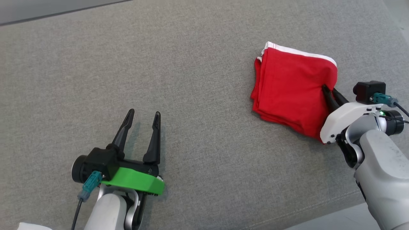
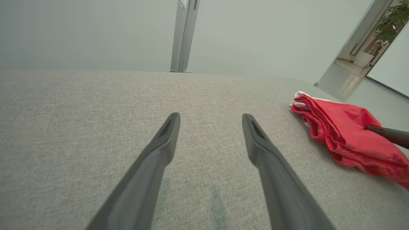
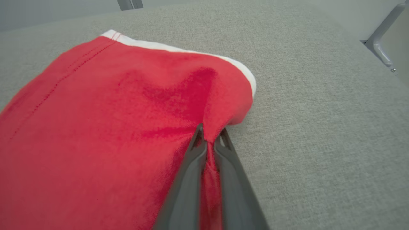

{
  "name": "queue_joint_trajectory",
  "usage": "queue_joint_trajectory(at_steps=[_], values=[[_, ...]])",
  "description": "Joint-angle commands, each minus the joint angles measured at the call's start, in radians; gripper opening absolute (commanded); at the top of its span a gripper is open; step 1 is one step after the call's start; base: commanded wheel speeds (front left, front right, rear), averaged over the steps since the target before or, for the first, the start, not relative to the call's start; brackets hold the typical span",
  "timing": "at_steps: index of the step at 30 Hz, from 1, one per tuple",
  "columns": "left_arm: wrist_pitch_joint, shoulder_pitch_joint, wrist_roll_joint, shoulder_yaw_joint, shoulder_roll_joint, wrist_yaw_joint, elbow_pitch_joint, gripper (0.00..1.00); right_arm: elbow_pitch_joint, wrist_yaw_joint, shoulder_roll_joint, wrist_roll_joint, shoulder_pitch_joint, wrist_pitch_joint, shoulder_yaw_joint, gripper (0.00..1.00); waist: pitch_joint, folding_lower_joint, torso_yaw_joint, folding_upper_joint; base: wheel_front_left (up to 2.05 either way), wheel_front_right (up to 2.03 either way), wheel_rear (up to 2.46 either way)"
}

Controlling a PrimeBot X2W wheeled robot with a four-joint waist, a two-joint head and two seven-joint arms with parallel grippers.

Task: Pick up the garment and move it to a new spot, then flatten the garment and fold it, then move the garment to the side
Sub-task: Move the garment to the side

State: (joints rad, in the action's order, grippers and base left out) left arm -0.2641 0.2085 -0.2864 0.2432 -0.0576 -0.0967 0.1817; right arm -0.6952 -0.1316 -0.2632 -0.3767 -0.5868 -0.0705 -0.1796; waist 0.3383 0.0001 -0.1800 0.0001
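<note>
The garment [image 1: 292, 88] is red with a white band along one edge, folded into a compact stack at the right of the grey fabric surface. My right gripper [image 1: 329, 91] is shut on its near right edge, pinching a ridge of red cloth between the fingers [image 3: 195, 153]. That corner of the garment [image 3: 127, 105] is lifted slightly. My left gripper [image 1: 143, 115] is open at the lower left, far from the garment, with nothing between its fingers [image 2: 166, 134]. The left wrist view has the garment [image 2: 345, 137] off to the right, with a right fingertip [image 2: 386, 134] on it.
The grey fabric surface [image 1: 191, 64] spreads wide to the left of the garment. Its front edge [image 1: 319, 207] runs across the lower right, with pale floor beyond. A metal post [image 2: 185, 35] stands behind the far edge, and a metal bracket [image 3: 381, 48] shows at the right.
</note>
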Motion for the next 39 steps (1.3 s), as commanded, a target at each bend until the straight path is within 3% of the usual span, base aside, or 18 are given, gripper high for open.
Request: queue_joint_trajectory(at_steps=[1, 5, 18, 32, 33, 34, 35, 39], values=[[0.000, 0.017, 0.012, 0.002, -0.011, -0.005, -0.001, 1.00, -0.009, 0.002, -0.008, 0.007, -0.024, -0.012, 0.001, 0.00, 0.040, -0.0001, -0.015, -0.0001, 0.00, 0.00, 0.00], [0.000, 0.018, 0.007, 0.003, -0.013, -0.002, -0.006, 1.00, -0.042, 0.002, -0.041, 0.026, -0.067, -0.016, 0.010, 0.00, 0.055, -0.0001, 0.020, -0.0001, 0.00, 0.00, 0.00], [0.003, 0.032, 0.002, 0.012, -0.021, 0.009, -0.050, 1.00, -0.143, 0.002, -0.234, 0.128, -0.278, 0.027, 0.057, 0.00, 0.143, -0.0001, 0.146, -0.0001, 0.00, 0.00, 0.00], [0.008, 0.040, 0.011, 0.039, -0.030, 0.014, -0.077, 1.00, -0.287, 0.002, -0.359, 0.248, -0.434, 0.029, 0.119, 0.00, 0.199, -0.0001, 0.200, -0.0001, 0.00, 0.00, 0.00], [0.011, 0.040, 0.012, 0.040, -0.031, 0.016, -0.078, 1.00, -0.293, 0.002, -0.368, 0.266, -0.440, 0.016, 0.128, 0.19, 0.201, -0.0001, 0.200, -0.0001, 0.00, 0.00, 0.00], [0.012, 0.040, 0.013, 0.041, -0.032, 0.016, -0.079, 1.00, -0.299, 0.002, -0.374, 0.296, -0.443, 0.001, 0.133, 0.51, 0.203, -0.0001, 0.199, -0.0001, 0.00, 0.00, 0.00], [0.013, 0.041, 0.013, 0.043, -0.032, 0.016, -0.079, 1.00, -0.303, 0.002, -0.371, 0.320, -0.442, -0.011, 0.133, 1.00, 0.204, -0.0001, 0.197, -0.0001, 0.00, 0.00, 0.00], [0.016, 0.045, 0.012, 0.047, -0.035, 0.019, -0.081, 1.00, -0.323, 0.002, -0.351, 0.380, -0.450, -0.065, 0.186, 1.00, 0.204, -0.0001, 0.188, -0.0001, 0.00, 0.00, 0.00]])
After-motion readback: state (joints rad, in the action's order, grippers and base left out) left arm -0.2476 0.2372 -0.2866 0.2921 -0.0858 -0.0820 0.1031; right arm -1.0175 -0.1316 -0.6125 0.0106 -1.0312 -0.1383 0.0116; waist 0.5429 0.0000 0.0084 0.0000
